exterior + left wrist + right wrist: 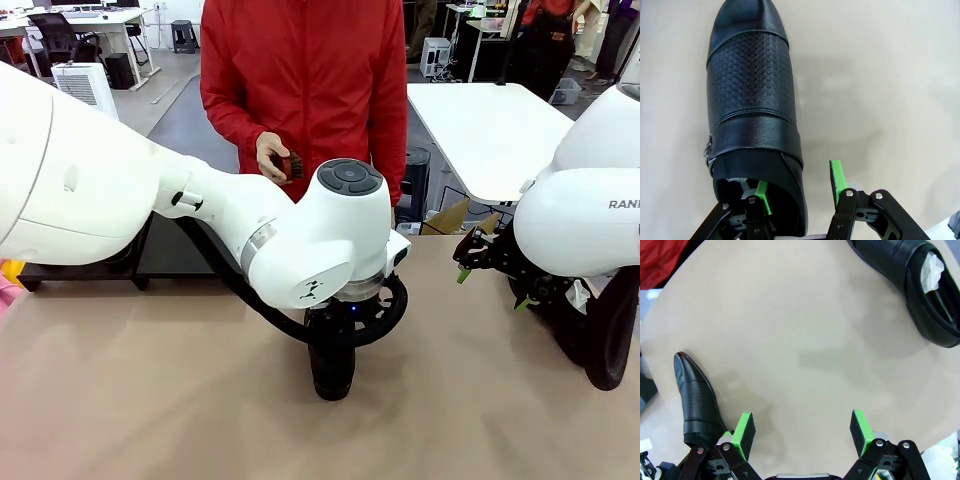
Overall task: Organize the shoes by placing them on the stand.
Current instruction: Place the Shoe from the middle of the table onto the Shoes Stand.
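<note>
My left gripper [332, 345] points straight down at mid-table over a black shoe [332, 385]. In the left wrist view this gripper [799, 175] is open and straddles the side wall of the shoe [750, 95] at its heel: one green pad is inside the opening, the other outside with a gap to the leather. The shoe rests on the table. My right gripper [490, 288] hovers at the right, open [801, 417] and empty. Near it lies a paper-stuffed shoe [912, 285]. The black stand [170, 255] sits at the back left.
A person in a red jacket [300, 70] stands at the far side holding a small brown brush [288, 167]. The beige table [150, 400] has free room at front left and between the arms. My left arm's black cable [385, 325] loops beside the wrist.
</note>
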You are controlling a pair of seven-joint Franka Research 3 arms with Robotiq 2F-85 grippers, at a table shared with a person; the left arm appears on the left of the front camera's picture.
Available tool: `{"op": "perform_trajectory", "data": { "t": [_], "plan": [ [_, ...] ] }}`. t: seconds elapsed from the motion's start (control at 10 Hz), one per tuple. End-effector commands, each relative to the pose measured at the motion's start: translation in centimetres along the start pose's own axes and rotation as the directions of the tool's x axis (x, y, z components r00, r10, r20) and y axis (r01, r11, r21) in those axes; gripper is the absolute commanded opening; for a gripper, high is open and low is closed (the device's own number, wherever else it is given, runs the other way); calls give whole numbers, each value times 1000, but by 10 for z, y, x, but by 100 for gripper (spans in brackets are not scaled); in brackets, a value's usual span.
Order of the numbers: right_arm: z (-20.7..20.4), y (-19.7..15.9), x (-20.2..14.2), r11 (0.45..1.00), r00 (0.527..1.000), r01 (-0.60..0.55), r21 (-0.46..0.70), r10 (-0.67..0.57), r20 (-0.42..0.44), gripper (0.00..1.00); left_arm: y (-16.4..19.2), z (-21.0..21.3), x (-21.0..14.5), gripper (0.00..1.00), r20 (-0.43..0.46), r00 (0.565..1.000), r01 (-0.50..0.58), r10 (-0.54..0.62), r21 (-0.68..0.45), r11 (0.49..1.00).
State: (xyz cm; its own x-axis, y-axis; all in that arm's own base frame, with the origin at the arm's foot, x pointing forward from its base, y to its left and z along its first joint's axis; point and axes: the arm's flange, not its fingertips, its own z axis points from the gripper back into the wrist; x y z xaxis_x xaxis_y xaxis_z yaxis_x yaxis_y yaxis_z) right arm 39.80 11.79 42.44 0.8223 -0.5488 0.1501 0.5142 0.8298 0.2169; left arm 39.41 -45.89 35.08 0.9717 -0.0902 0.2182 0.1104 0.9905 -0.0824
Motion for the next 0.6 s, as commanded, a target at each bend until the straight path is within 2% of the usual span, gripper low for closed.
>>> {"op": "perform_trajectory", "data": {
  "t": [0.0,0.2,0.3,0.5],
  "plan": [
    [0,2,0,1000,1000,-13,20,13,5,100,-7,-2,3,46,16,1000,-19,19,38,999],
    [0,2,0,1000,1000,-13,20,13,5,100,-7,-1,4,8,14,1000,-18,17,48,999],
    [0,2,0,1000,1000,-13,20,13,5,100,-6,-2,4,0,15,1000,-19,18,51,999],
    [0,2,0,1000,1000,-13,20,13,5,100,-3,-1,6,0,3,999,-32,32,54,998]
  ]
}}
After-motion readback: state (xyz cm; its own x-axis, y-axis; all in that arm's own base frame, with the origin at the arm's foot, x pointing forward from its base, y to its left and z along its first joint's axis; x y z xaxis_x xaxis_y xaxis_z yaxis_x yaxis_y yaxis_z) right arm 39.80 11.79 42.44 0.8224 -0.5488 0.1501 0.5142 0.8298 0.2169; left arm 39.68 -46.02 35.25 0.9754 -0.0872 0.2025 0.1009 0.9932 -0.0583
